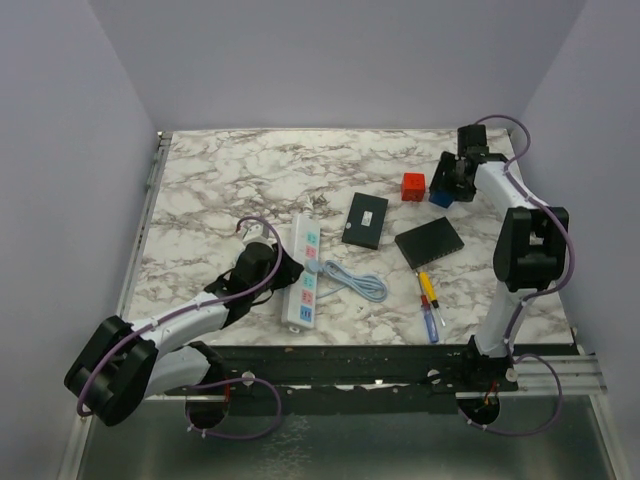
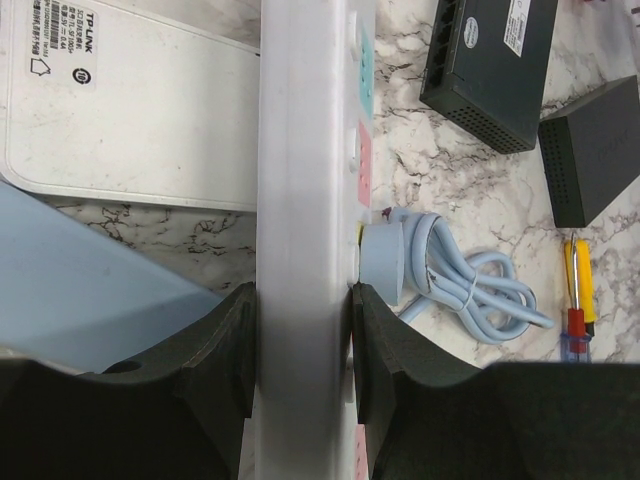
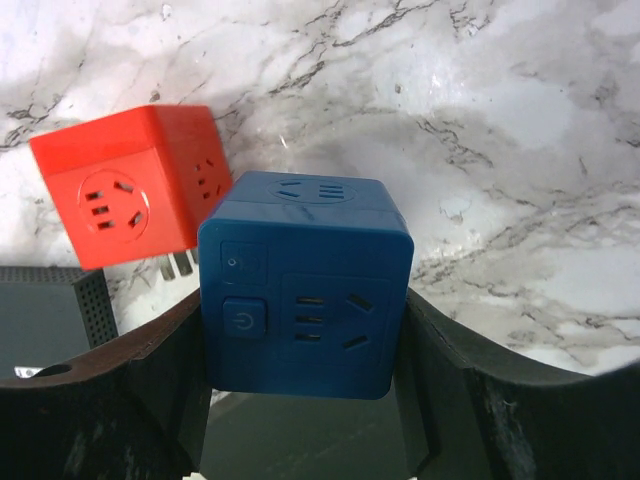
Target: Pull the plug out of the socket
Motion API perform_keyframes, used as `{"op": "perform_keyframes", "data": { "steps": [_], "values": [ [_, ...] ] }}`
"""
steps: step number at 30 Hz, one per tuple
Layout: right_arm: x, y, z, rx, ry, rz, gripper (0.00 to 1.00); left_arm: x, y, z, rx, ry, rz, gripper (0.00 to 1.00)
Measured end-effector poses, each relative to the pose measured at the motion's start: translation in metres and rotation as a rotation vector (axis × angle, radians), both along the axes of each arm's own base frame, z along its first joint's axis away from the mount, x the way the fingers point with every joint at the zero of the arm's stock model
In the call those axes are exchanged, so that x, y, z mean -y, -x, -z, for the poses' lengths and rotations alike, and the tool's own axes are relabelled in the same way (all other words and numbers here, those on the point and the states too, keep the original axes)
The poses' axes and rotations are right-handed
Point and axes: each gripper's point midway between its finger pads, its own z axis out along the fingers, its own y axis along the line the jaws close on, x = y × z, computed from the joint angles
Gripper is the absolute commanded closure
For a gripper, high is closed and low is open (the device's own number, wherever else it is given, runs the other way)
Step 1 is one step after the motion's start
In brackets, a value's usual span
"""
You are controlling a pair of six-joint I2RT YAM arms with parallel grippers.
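Observation:
The socket is a long white power strip with pink, green and blue outlet panels, lying left of centre. My left gripper is shut on the socket across its width, with a black finger pressed on each long side. The plug is pale blue and sits in the strip right beside my right-hand finger. Its coiled cable lies on the marble. My right gripper is far off at the back right, shut on a blue cube outlet.
A red cube outlet stands just beside the blue one. Two black boxes lie mid-table, with screwdrivers near the front edge. A white flat box and a light-blue bar lie beside the strip.

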Motion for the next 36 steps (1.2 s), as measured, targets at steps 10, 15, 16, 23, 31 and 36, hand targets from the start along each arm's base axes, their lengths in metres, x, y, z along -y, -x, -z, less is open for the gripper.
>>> {"op": "perform_keyframes", "data": {
  "steps": [10, 15, 16, 23, 31, 36],
  "values": [
    [0.000, -0.004, 0.025, -0.050, 0.000, 0.000, 0.66, -0.005, 0.005, 0.001, 0.001, 0.024, -0.014, 1.00],
    [-0.001, -0.004, 0.025, -0.047, -0.007, -0.001, 0.40, -0.006, 0.005, 0.002, -0.001, 0.028, -0.015, 1.00],
    [-0.001, -0.005, 0.024, -0.047, -0.008, -0.001, 0.38, -0.006, 0.006, 0.002, -0.001, 0.028, -0.014, 1.00],
    [-0.004, -0.006, 0.025, -0.040, -0.019, -0.006, 0.21, -0.006, 0.006, 0.002, -0.003, 0.031, -0.015, 1.00],
    [-0.007, -0.005, 0.025, -0.032, -0.036, -0.010, 0.08, -0.006, 0.005, 0.002, -0.005, 0.033, -0.015, 1.00],
    [-0.007, 0.000, 0.011, -0.005, -0.040, -0.010, 0.00, -0.006, 0.005, 0.002, -0.006, 0.032, -0.015, 1.00]
  ]
}}
